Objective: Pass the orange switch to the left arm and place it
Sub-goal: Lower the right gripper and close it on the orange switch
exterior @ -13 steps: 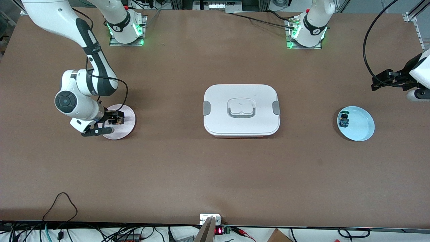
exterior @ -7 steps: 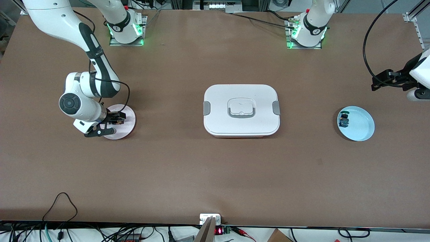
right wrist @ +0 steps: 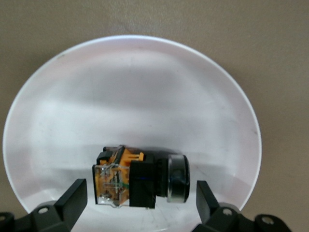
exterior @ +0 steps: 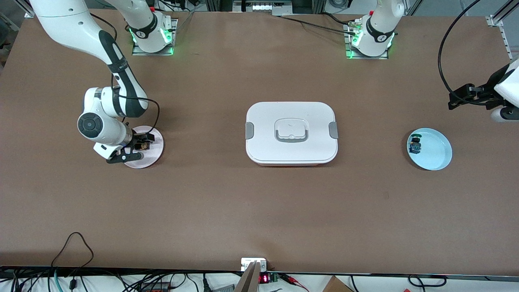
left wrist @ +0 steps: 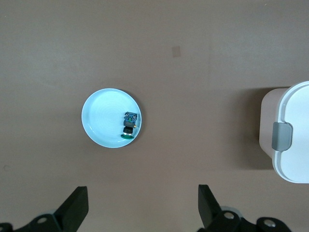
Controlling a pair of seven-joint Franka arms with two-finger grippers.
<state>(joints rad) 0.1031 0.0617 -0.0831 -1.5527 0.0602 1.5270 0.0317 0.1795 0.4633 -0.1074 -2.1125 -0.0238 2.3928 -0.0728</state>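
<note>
The orange switch point(right wrist: 139, 181) lies on its side on a pale pink plate point(exterior: 156, 142) toward the right arm's end of the table. In the front view the switch point(exterior: 141, 145) is mostly hidden by the hand. My right gripper point(exterior: 140, 144) is low over the plate, open, with its fingers point(right wrist: 72, 198) on either side of the switch and not touching it. My left gripper point(exterior: 451, 103) waits open and empty, up over the table at the left arm's end; it also shows in the left wrist view point(left wrist: 142, 210). The white box point(exterior: 291, 133) sits mid-table between the two plates.
A light blue plate point(exterior: 436, 152) near the left arm's end holds a small blue-and-green switch point(exterior: 414, 144). The left wrist view shows that plate point(left wrist: 104, 116), its switch point(left wrist: 129, 124) and one end of the box point(left wrist: 292, 140). Cables lie along the table's near edge.
The right arm has shifted a little toward the box, carrying its open gripper farther over the pink plate around the switch. The left arm has not moved.
</note>
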